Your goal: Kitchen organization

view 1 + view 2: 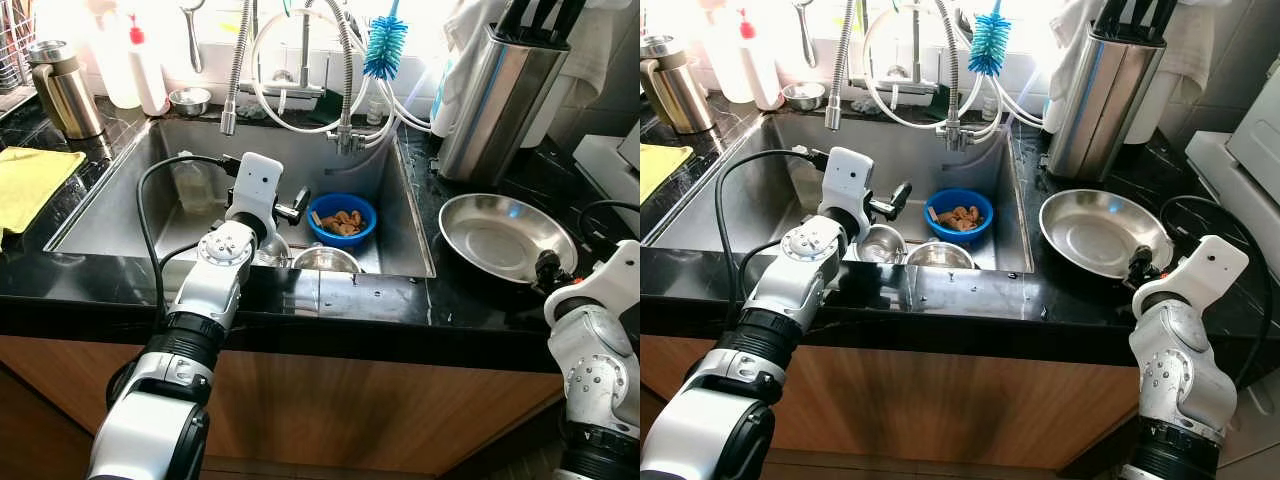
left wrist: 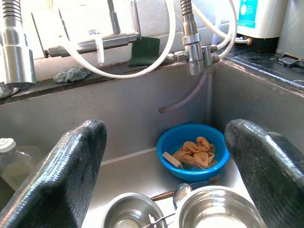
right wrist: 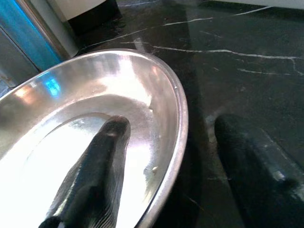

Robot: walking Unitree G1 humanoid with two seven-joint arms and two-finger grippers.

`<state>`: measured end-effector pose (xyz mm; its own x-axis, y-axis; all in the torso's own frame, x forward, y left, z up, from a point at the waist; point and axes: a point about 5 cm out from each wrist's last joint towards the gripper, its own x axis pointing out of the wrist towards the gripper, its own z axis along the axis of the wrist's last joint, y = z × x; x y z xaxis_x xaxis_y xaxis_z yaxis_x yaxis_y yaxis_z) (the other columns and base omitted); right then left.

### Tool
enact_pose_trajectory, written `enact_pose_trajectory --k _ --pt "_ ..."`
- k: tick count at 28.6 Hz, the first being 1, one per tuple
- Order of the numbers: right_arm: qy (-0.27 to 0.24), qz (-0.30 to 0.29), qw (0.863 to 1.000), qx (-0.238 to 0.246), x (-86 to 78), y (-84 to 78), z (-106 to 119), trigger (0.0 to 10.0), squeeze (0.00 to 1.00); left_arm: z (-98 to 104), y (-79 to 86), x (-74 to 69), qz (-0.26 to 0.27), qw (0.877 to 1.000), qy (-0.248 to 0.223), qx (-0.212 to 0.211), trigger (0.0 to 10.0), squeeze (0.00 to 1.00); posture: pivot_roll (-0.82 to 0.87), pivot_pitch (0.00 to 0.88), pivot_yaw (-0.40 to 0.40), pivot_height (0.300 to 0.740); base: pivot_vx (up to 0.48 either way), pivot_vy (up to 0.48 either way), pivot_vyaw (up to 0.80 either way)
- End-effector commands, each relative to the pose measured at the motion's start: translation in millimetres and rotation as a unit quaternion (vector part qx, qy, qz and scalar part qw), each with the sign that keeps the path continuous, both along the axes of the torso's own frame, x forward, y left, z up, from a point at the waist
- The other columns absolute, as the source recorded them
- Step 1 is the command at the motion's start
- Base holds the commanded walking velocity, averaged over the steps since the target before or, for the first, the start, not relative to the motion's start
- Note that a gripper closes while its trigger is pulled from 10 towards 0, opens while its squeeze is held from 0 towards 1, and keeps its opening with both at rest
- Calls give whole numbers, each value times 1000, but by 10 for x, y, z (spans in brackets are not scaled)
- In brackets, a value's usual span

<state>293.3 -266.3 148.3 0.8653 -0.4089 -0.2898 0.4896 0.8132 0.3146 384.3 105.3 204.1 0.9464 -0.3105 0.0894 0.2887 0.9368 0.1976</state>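
My left gripper (image 2: 166,130) hangs open inside the steel sink (image 1: 120,215). It is above two steel bowls (image 2: 219,213) and a spoon (image 2: 183,191) at the sink's front. Behind them sits a blue bowl (image 1: 342,218) with a crumpled brownish cloth and a small sponge. A clear plastic bottle (image 1: 192,185) stands at the sink's left. On the black counter to the right rests a wide steel plate (image 1: 505,235). My right gripper (image 3: 172,124) is open astride its near rim (image 3: 176,97), with one finger (image 3: 102,161) inside the plate and the other on the counter side.
A steel knife holder (image 1: 500,95) stands behind the plate. A blue bottle brush (image 1: 385,45) and faucet hoses (image 1: 235,70) hang over the sink. A steel kettle (image 1: 65,90), white bottle (image 1: 148,65), small bowl (image 1: 190,100) and yellow cloth (image 1: 30,180) are on the left counter.
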Motion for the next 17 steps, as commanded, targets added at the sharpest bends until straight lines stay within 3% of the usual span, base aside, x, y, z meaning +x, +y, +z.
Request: enact_pose_trajectory --k 1,17 --pt "-1 -4 1000 5 20 -18 5 0 0 130 -27 -3 -5 1000 -26 7 10000 0 102 19 -76 740 0 0 0" --pt "-4 -5 1000 10 48 3 15 0 0 168 -34 -4 -8 999 -37 26 10000 0 105 16 -75 740 0 0 0"
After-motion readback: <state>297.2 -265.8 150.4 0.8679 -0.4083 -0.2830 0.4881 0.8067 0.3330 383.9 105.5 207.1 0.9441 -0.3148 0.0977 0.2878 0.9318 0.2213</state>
